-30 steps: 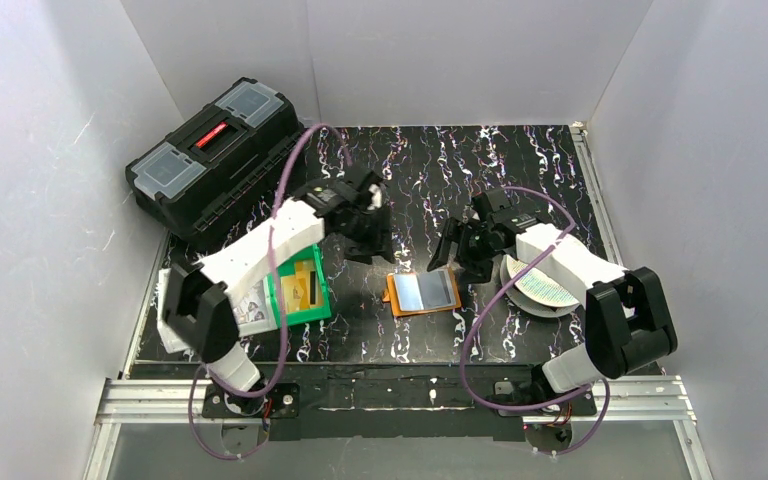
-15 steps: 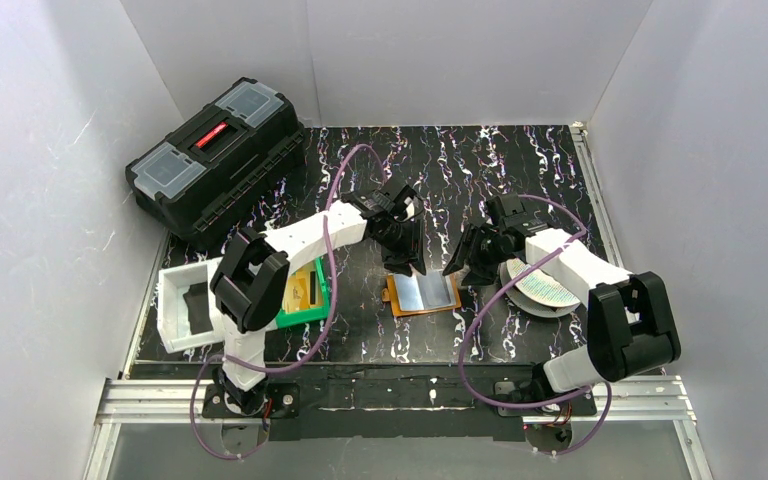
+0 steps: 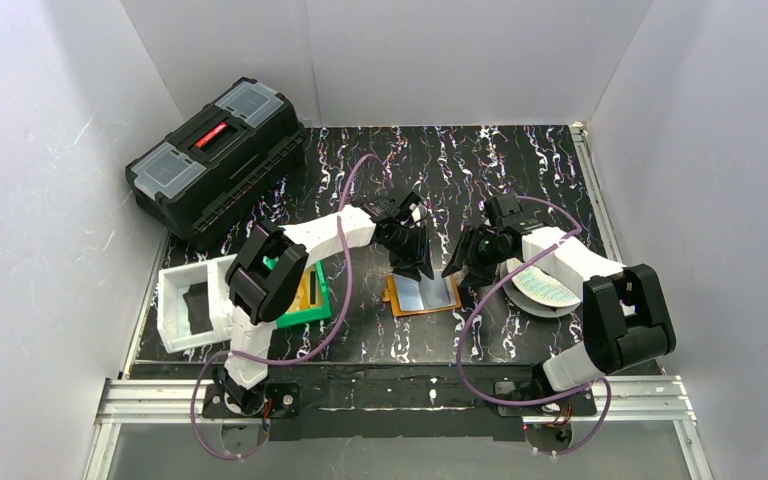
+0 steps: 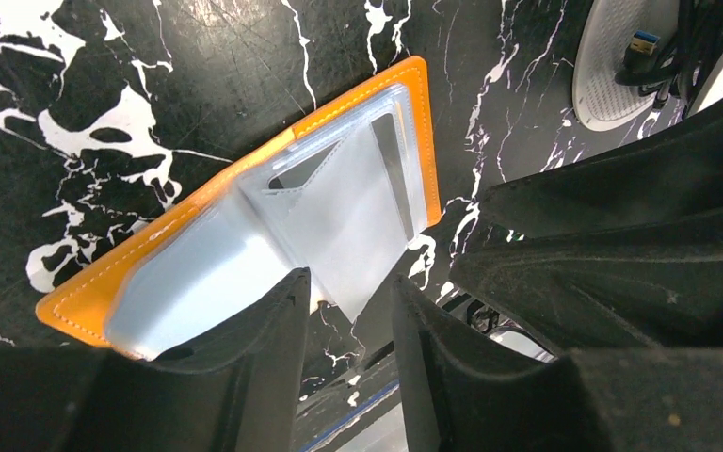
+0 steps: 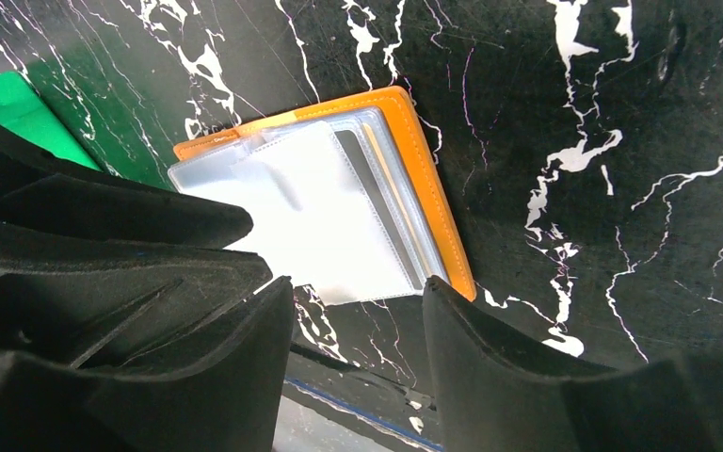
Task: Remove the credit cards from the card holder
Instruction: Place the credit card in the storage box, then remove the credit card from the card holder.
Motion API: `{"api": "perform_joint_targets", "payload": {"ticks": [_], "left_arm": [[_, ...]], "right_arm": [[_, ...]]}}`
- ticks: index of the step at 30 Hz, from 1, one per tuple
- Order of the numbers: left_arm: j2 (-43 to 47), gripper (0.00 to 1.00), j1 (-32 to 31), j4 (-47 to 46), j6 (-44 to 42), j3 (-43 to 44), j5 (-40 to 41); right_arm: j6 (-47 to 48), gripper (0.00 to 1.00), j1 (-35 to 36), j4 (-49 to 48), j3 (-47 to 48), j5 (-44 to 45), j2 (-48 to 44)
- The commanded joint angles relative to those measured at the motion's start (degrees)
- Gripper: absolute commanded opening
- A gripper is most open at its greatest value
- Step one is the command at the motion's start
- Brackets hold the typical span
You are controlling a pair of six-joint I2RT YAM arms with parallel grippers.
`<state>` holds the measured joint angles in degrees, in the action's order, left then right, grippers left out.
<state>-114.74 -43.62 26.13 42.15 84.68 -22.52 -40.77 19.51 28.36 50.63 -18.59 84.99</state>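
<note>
One orange bifold card holder (image 3: 423, 294) with clear pockets, one black plastic toolbox (image 3: 215, 155), one green plastic bin (image 3: 305, 318), one white plastic tray (image 3: 167, 310), one round white patterned disc (image 3: 545, 290).

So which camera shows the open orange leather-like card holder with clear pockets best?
Left wrist: the orange card holder lies almost whole, pockets readable. Right wrist shows it with a large part behind fingers; top view shows it small.

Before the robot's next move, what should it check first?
1. Card holder lying open, pockets up: ok.
2. Left fingers apart at a clear pocket: ok.
3. Right fingers apart by the holder's edge: ok.
4. A card gripped by either fingers: not ok.
5. Gold credit cards lying in the green bin: ok.
6. More cards inside the pockets: cannot tell.
</note>
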Motion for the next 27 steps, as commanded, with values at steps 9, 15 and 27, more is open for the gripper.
{"api": "perform_joint_targets", "payload": {"ticks": [9,15,27], "left_arm": [[-1.0,0.33,0.06,-1.87,1.91,-3.16,-1.46],[-1.87,0.2,0.04,-7.82,4.46,-4.5,-5.09],[-0.26,0.0,0.18,-7.03,3.62,-5.27,-4.37]], "right_arm": [[0.89,0.59,0.0,-2.14,-1.04,-1.41,1.48],[0.81,0.59,0.01,-2.93,-1.41,-1.65,2.06],[0.74,0.59,0.0,-3.61,-1.48,-2.65,2.44]]}}
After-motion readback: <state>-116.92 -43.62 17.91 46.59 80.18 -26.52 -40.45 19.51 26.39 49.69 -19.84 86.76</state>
